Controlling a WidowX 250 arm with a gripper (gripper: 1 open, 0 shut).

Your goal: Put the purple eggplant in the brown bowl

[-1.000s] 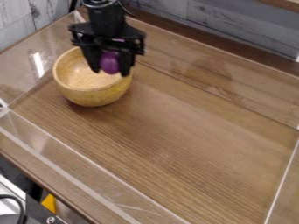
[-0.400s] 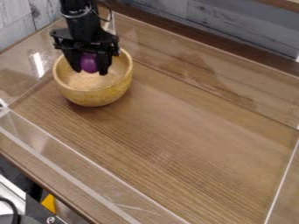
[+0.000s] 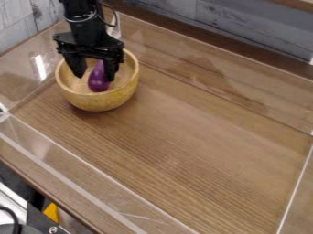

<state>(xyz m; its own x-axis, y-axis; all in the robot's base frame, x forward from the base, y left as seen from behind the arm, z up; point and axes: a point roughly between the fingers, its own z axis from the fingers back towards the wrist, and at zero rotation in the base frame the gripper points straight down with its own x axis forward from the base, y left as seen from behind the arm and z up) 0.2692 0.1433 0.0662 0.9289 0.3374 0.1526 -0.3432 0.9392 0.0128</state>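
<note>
The brown bowl point(image 3: 80, 101) stands at the back left of the wooden table. Inside it lies the purple eggplant point(image 3: 98, 80), resting on the pale inner surface. My black gripper point(image 3: 93, 68) hangs straight down over the bowl, just above the eggplant. Its fingers are spread apart on either side of the eggplant and do not hold it, so the gripper is open. The fingertips reach down inside the bowl's rim.
Clear acrylic walls point(image 3: 73, 187) border the wooden table point(image 3: 196, 137) at the front and left. A grey plank wall point(image 3: 244, 23) runs along the back. The wood surface stretches to the right of the bowl and in front of it.
The gripper moved left and down over the bowl carrying the eggplant, then its fingers opened. The eggplant dropped from between them into the bowl.
</note>
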